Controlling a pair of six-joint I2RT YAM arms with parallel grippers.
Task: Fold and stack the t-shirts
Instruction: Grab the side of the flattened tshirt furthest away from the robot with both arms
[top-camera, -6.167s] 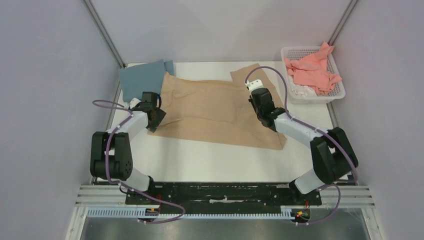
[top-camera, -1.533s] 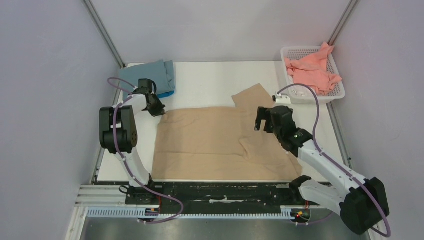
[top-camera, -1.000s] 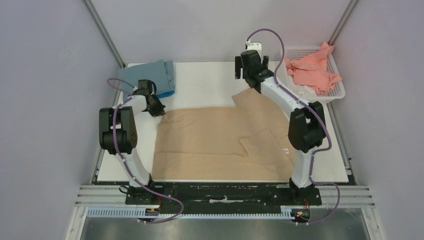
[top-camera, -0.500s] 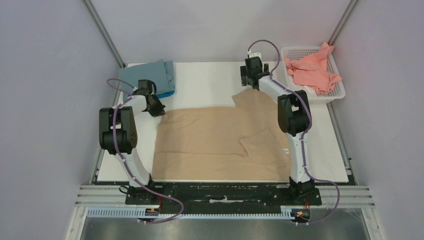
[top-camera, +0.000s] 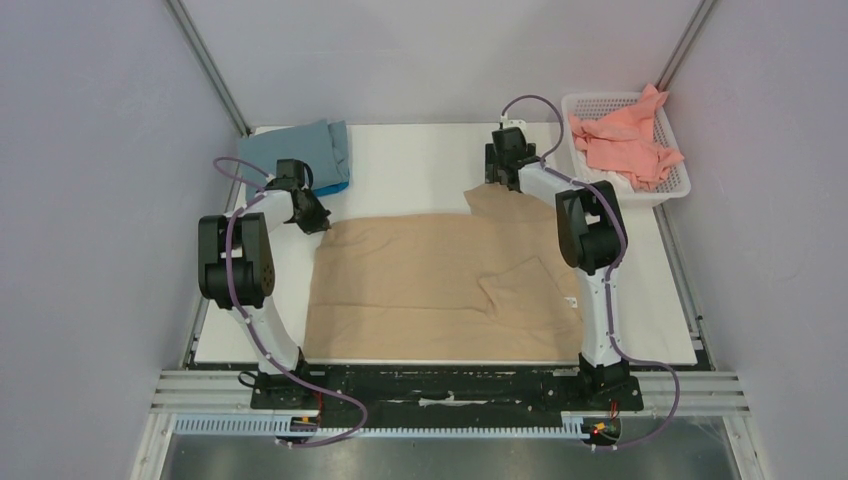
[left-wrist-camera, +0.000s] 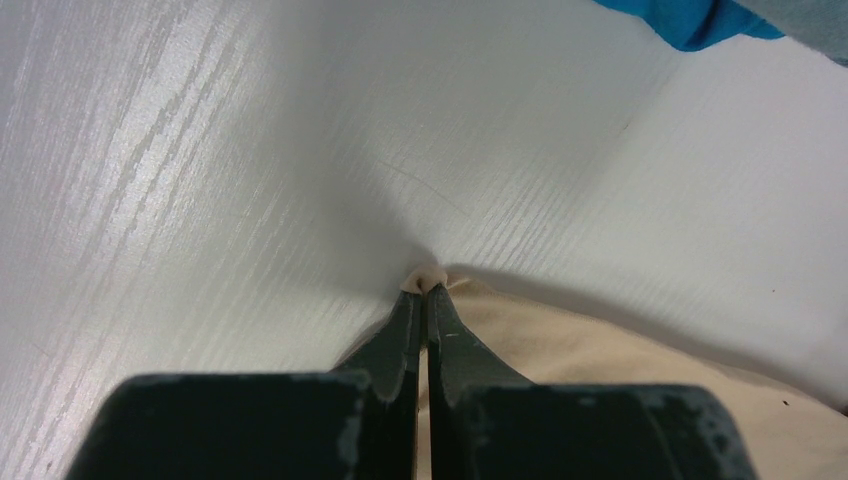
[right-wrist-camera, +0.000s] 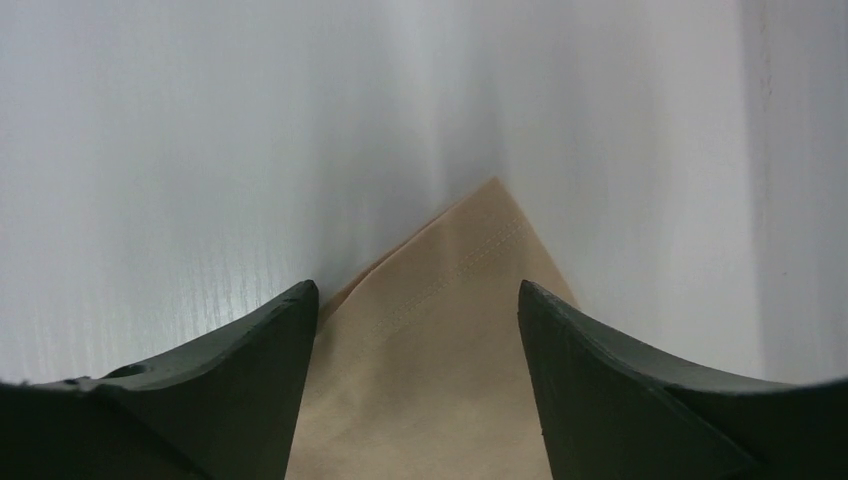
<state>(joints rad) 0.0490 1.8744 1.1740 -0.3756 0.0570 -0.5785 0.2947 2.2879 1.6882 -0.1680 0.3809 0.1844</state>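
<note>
The beige shirt (top-camera: 430, 275) lies spread on the table (top-camera: 420, 160). The left gripper (left-wrist-camera: 425, 292) is pinched tight on the shirt's far left corner. The right gripper (right-wrist-camera: 415, 300) stands wide apart astride the far right sleeve tip — gripping nothing. A grey-blue shirt (top-camera: 295, 155) lies at the table's far left corner, and a pink shirt (top-camera: 620, 140) is heaped in the basket (top-camera: 645, 195).

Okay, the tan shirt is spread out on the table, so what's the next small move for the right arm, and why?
Probably lower slightly and close the right pincer on the beige t-shirt. Its jaws stand open on either side of the shirt's far right corner, gripping nothing, while the left pincer is shut on the far left corner. Both corners likely need a grip before a fold.
</note>
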